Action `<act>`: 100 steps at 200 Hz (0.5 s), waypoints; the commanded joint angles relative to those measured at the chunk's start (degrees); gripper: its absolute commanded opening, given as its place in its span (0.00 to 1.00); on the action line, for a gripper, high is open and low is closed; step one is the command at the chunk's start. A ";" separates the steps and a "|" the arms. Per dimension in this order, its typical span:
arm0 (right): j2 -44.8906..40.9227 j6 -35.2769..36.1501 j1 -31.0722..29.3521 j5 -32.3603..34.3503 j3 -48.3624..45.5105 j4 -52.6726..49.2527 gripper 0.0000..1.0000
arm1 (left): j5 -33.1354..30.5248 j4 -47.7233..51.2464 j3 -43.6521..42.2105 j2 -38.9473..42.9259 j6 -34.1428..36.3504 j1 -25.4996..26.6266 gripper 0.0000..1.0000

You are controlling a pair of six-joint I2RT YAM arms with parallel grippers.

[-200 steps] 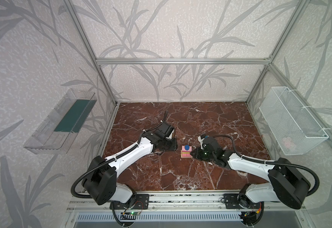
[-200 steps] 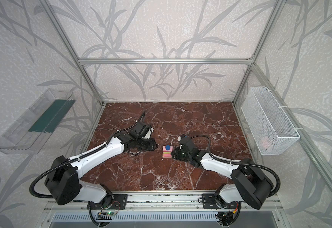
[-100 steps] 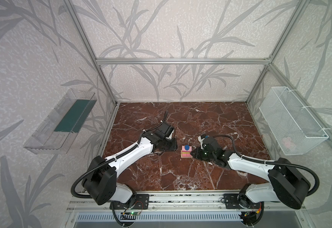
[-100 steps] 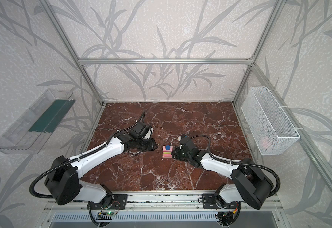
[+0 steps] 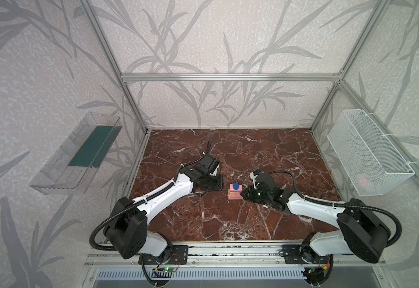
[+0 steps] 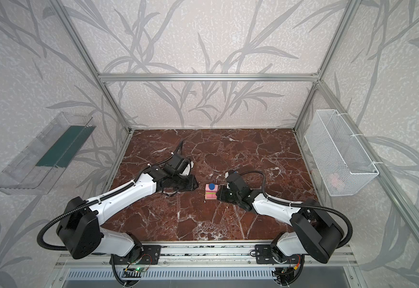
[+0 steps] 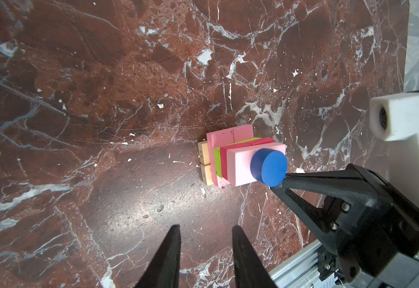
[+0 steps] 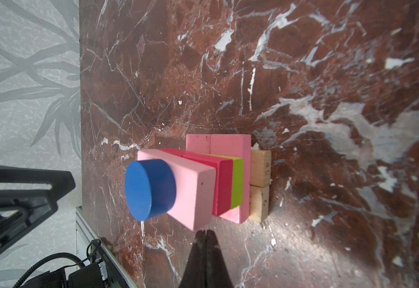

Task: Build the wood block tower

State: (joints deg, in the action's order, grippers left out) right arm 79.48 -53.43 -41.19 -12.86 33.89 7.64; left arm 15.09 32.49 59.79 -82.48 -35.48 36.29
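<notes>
While tower [image 5: 235, 192] stands complete, blue disc [image 7: 269, 167] topmost: left gripper [image 7: 204, 227] near tower, jaws narrowly parted, empty; right gripper [image 8: 205, 232] just beside tower, jaws closed, empty.

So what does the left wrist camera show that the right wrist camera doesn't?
Only the left wrist view: the gap between the left end effector's fingers, and the white camera housing on the right arm. Only the right wrist view: the right end effector's fingertips pressed shut, seen from behind. Both: the tower on the marble table, blue disc topmost, tan bars lowest.
</notes>
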 commanded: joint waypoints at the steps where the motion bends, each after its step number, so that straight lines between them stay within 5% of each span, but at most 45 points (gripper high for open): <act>1: 0.19 -0.14 0.06 0.82 0.56 1.06 0.00 | -0.55 0.78 0.42 0.75 0.95 -0.26 0.34; 100: -0.15 -0.03 0.32 1.26 0.67 0.97 0.00 | -0.59 0.90 0.42 0.65 1.06 -0.21 0.34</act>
State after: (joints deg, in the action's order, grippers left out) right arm 79.48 -53.43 -41.01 -12.45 33.89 7.64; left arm 15.09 32.51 59.79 -82.48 -35.31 36.29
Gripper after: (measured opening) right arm 0.050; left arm 0.341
